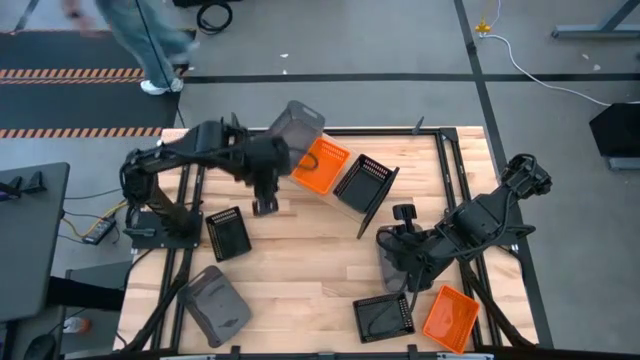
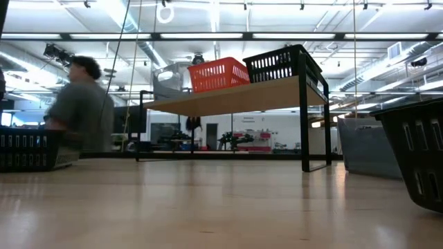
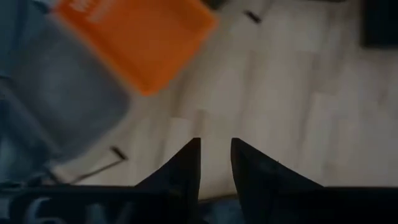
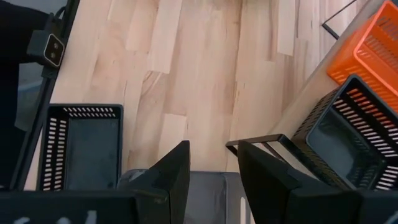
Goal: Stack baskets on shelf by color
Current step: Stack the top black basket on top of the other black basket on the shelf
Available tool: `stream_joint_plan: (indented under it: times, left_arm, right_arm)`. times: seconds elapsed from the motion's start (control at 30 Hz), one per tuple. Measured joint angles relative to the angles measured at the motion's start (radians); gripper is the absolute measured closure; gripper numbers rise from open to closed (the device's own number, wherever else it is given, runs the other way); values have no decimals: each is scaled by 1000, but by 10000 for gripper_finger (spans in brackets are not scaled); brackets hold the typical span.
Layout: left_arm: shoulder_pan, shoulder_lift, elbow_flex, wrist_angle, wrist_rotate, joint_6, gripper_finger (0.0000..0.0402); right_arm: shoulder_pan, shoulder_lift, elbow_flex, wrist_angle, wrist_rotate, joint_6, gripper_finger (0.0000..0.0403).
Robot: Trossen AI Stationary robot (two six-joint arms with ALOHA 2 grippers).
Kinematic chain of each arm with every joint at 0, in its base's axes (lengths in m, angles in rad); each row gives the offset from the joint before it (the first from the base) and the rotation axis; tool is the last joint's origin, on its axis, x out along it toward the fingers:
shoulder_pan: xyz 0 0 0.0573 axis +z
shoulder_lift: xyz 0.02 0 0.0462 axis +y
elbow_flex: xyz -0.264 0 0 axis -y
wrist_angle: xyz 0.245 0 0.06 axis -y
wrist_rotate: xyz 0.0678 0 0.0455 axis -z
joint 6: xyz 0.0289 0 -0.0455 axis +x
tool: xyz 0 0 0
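Right gripper (image 1: 400, 262) jaws apart over grey basket (image 1: 392, 258), apparently; misaligned closure risks slip. Left gripper (image 1: 265, 205) jaws apart, empty.

High camera: overhead, looking straight down, far enough to take in the whole desk (image 1: 310, 260) and both arms.

Low camera: at desk-top height, level across the planks (image 2: 208, 207) toward the room behind; the shelf (image 2: 235, 97) sits mid-distance.

Left wrist camera: close above the desk, looking past its own pincer (image 3: 216, 155); the orange basket (image 3: 134, 37) sits at the upper left.

Right wrist camera: also close, looking down past its pincer (image 4: 213, 165) along the boards.

Shared: the shelf's orange basket (image 1: 320, 165) shows in high, low (image 2: 218, 74) and both wrist views (image 4: 373, 50).
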Motion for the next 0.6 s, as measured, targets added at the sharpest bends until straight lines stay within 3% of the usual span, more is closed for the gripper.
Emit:
stream_joint_plan:
  times: [0.43,0.6]
  left_arm:
    - [-331,3,-11,3,-31,-378,306]
    - [-403,-25,-187,-1,-65,-507,305]
  right_arm:
    - [6,1,-89,22,-7,100,262]
    - [6,1,-141,47,-34,151,262]
